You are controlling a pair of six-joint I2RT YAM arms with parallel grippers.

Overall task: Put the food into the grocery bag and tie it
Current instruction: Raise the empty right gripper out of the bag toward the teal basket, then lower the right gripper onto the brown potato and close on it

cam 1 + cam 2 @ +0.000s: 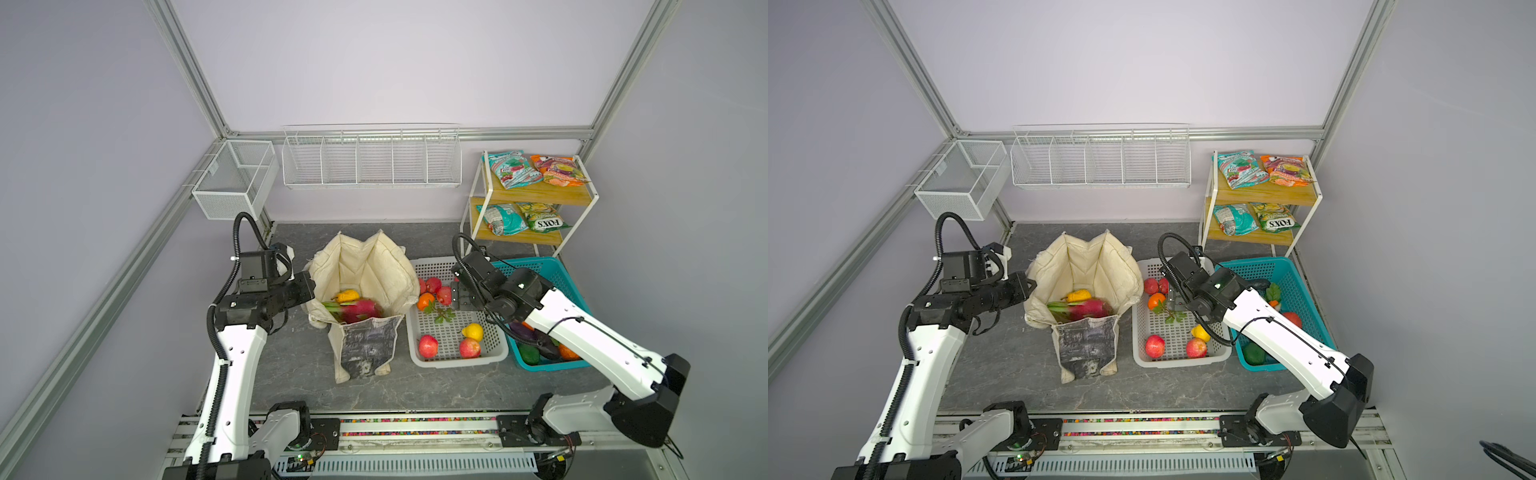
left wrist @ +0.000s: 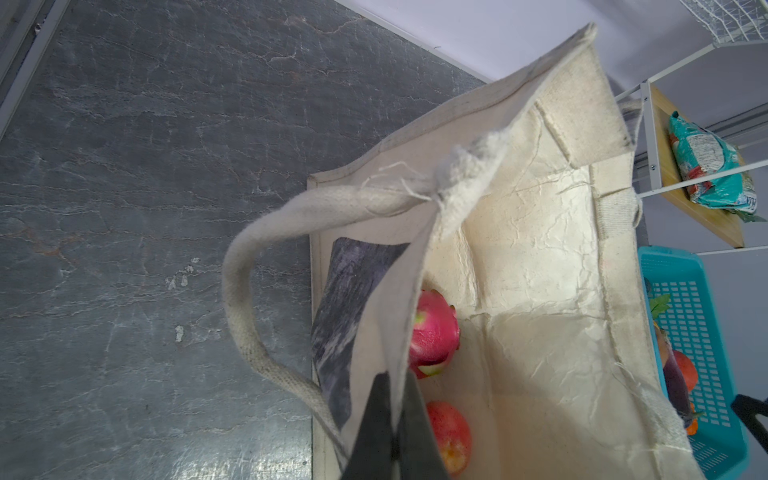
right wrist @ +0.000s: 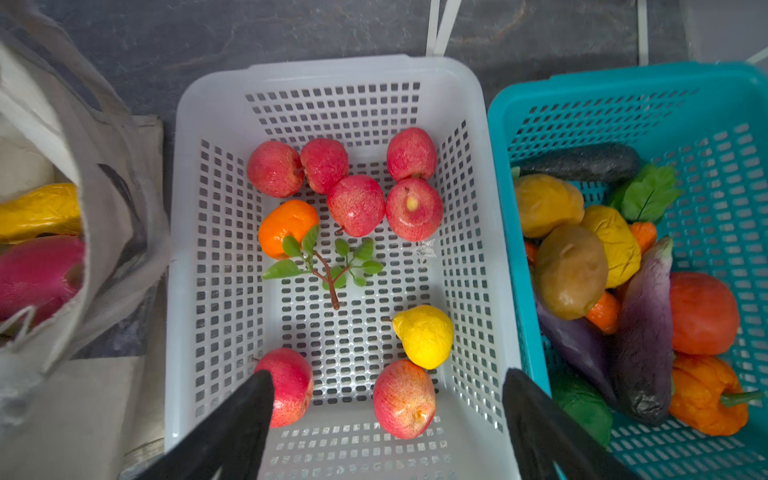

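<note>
Bag held open, loading under way.
My left tool [image 2: 395, 376] is clamping the grocery bag [image 1: 365, 266] by its left rim on the surface [image 1: 291, 374], dragon fruit [image 1: 361, 309] inside; my right tool [image 3: 386, 374] is hovering open over the white basket [image 1: 457, 362]. I am judging the canvas limp and the toy fruit [image 3: 357, 205] light and smooth: grip across the middle.

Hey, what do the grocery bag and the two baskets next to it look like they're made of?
The grocery bag: likely woven cotton canvas, matte cream; coarse weave, frayed threads, with a crinkled, paper-like lining. The white basket: probably moulded plastic, smooth, slightly translucent, with punched-looking slots. The teal basket: same kind of plastic, opaque, mildly glossy.
</note>
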